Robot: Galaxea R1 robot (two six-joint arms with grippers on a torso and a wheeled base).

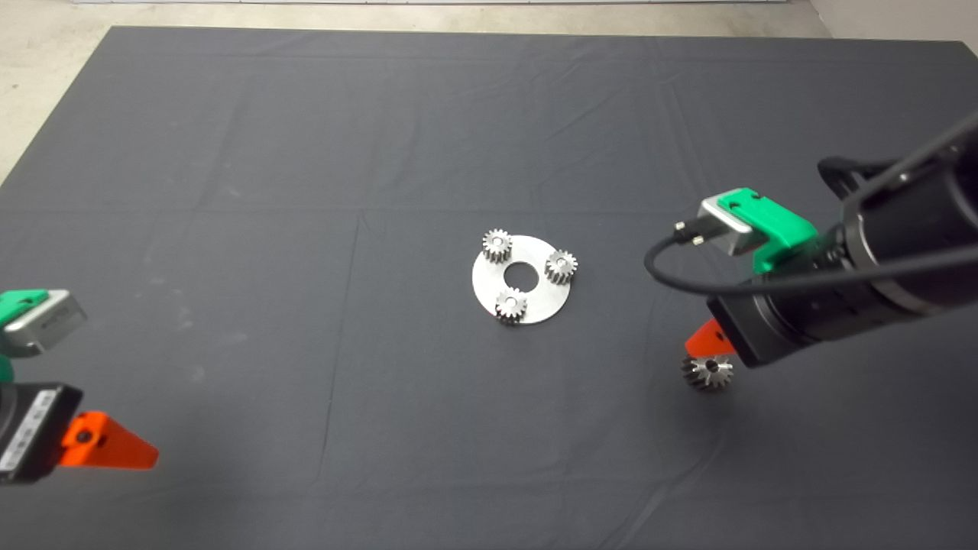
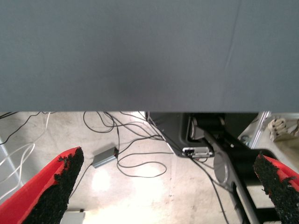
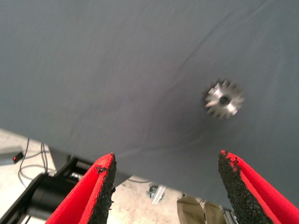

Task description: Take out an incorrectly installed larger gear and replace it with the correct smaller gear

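The right tool (image 3: 166, 191) is open, its two red fingers (image 3: 91, 196) spread wide with nothing between the black pads. In the head view it hangs at the right of the frame on its black arm (image 1: 879, 260), one red fingertip showing just above the larger gear (image 1: 707, 373). From here it cannot be told whether that fingertip touches the gear.

The larger gear lies flat on the dark mat (image 1: 306, 191) at the lower right of the head view, well apart from the round plate (image 1: 527, 260). Its long slanted teeth and small centre hole face up. In the right wrist view the same gear (image 3: 224, 99) lies on the mat beyond the fingers, outside their span.

The round plate sits at the centre of the head view, flat on the mat, with a large hole in its middle. Three small straight-toothed gears stand on it near the rim:
- one at the upper left (image 1: 497, 245);
- one at the right (image 1: 561, 266);
- one at the lower edge (image 1: 510, 305).

Which of these is the smaller gear cannot be told from these views.

The left tool (image 2: 163, 186) is also open and empty. It waits at the lower left edge of the head view (image 1: 114, 447), clear of the plate. Its wrist view looks past the worktop edge to the floor (image 2: 131, 196), where cables lie.
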